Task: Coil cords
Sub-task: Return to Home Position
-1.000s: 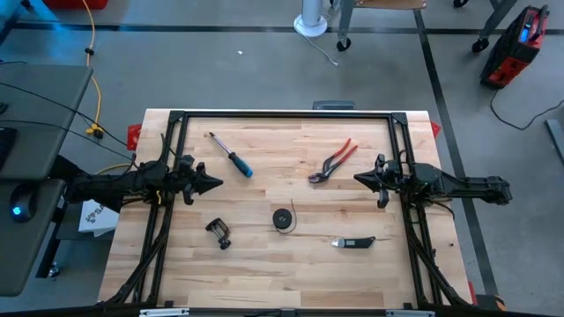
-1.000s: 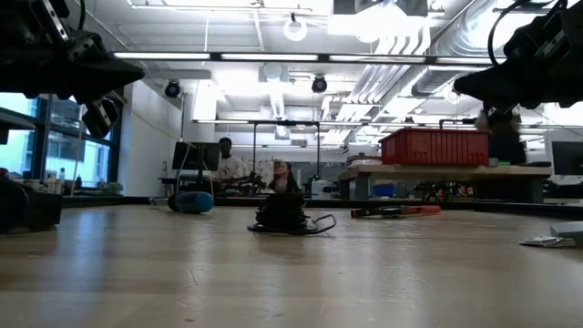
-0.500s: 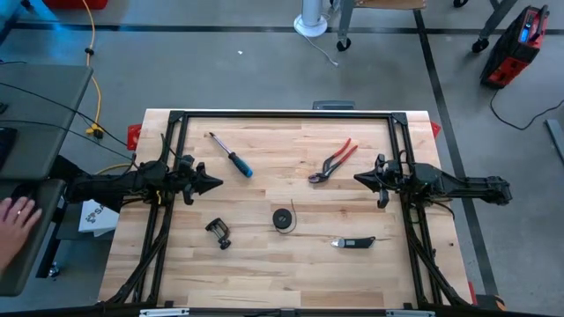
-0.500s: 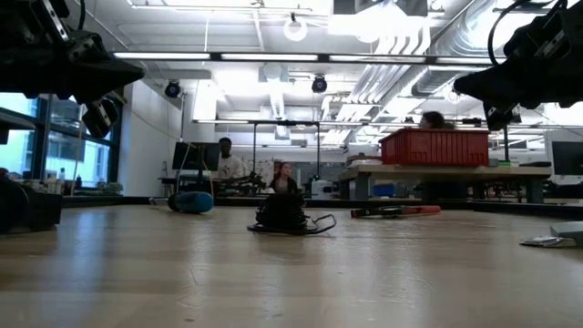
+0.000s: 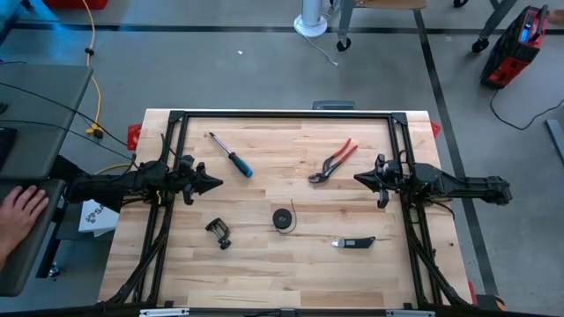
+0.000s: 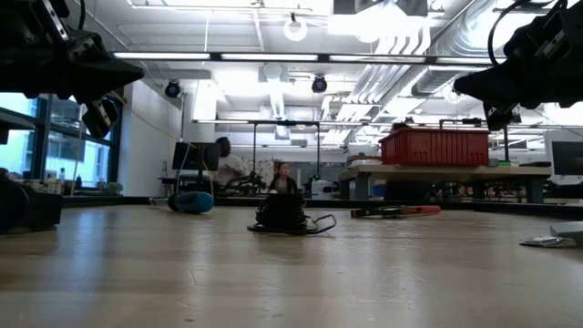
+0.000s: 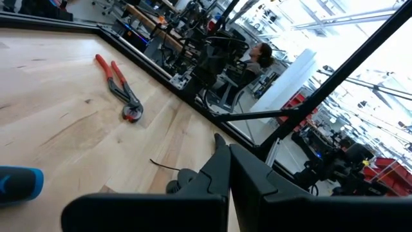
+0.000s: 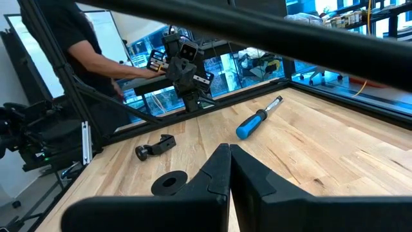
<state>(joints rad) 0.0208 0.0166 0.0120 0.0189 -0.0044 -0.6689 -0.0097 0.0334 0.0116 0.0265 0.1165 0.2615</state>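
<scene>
A small round black reel (image 5: 283, 218) lies flat on the wooden table's middle, with a hair-thin dark cord (image 5: 293, 208) trailing from it. It shows in the low view (image 6: 282, 213) and the right wrist view (image 8: 169, 182); in the left wrist view only the cord's end (image 7: 164, 166) and the reel's edge (image 7: 175, 187) show. My left gripper (image 5: 218, 183) hovers shut above the table's left side, left of the reel. My right gripper (image 5: 357, 179) hovers shut above the right side. Both are empty.
A blue-handled screwdriver (image 5: 231, 155) lies far left of the middle, red pliers (image 5: 333, 161) far right. A small black clamp (image 5: 218, 232) lies near left, a black utility knife (image 5: 354, 241) near right. A person's hand (image 5: 18, 216) rests on the desk left of the table.
Both arms have kept still. A person's hand has come onto the desk left of the table. People have moved about in the room behind.
</scene>
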